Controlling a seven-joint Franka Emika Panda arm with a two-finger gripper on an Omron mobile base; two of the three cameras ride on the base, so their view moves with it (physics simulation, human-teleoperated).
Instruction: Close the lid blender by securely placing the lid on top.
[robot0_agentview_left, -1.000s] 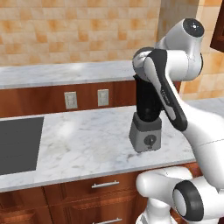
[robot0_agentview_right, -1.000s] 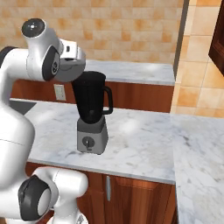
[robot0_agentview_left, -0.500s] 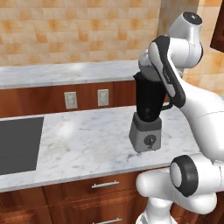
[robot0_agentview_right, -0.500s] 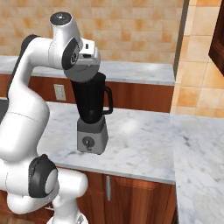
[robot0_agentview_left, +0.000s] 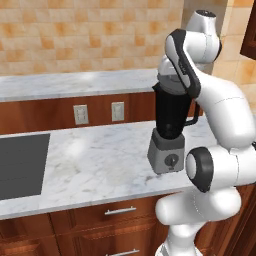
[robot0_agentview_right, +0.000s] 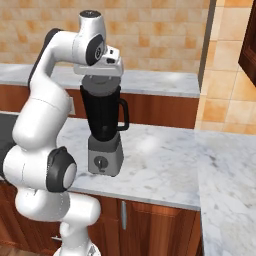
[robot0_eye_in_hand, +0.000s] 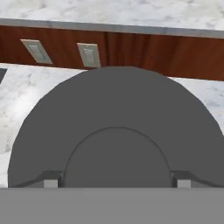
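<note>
The blender stands on the marble counter: a grey boxy base with a round front knob and a tall black jar with a side handle. It also shows in the left base view as the blender, partly behind my arm. The lid, a dark grey disc, sits level right at the jar's rim under my hand. In the hand view the lid is close up, and my gripper is shut on its raised centre, one fingertip on each side.
Two wall outlets sit in the wooden panel behind the counter. A dark cooktop lies at the left. A tiled wall corner rises at the right, with a raised back counter behind the blender.
My arm has risen and swung, carrying the hand with the lid a little rightwards and down until it sits centred over the jar. The blender has not moved.
</note>
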